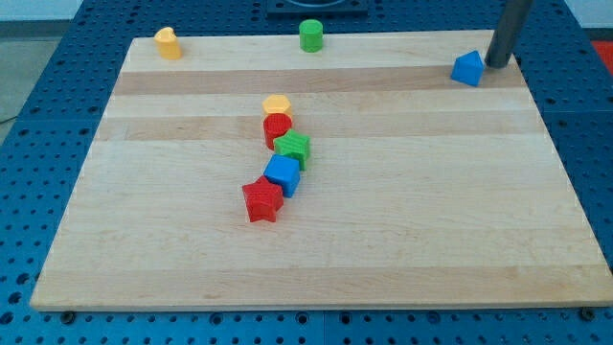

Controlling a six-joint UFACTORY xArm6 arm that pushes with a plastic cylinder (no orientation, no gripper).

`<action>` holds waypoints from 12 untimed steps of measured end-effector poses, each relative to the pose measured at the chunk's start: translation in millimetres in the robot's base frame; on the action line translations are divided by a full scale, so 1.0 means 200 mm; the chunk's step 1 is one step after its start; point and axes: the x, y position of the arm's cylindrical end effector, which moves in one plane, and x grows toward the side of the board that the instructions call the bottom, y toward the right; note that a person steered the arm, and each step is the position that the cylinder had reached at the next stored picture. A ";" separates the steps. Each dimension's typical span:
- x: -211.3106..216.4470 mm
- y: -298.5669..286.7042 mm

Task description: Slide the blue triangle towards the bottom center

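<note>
Tip (498, 63) beside blue triangle (467, 69); wooden board (431, 220)

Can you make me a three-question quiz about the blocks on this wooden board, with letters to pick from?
1. Where is the blue triangle?
A. near the view's top right corner
B. in the middle cluster
C. at the view's bottom left

2. How many blocks are in the chain in the middle of the board?
A. three
B. five
C. eight

3. Where is my tip relative to the blue triangle?
A. far away at the view's left
B. just to its right, close beside it
C. on top of the green cylinder

Answers:
1 A, it sits by the top right edge.
2 B: yellow block, red block, green block, blue cube, red star.
3 B, the rod comes down right beside the triangle.
</note>
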 end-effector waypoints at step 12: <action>0.58 -0.81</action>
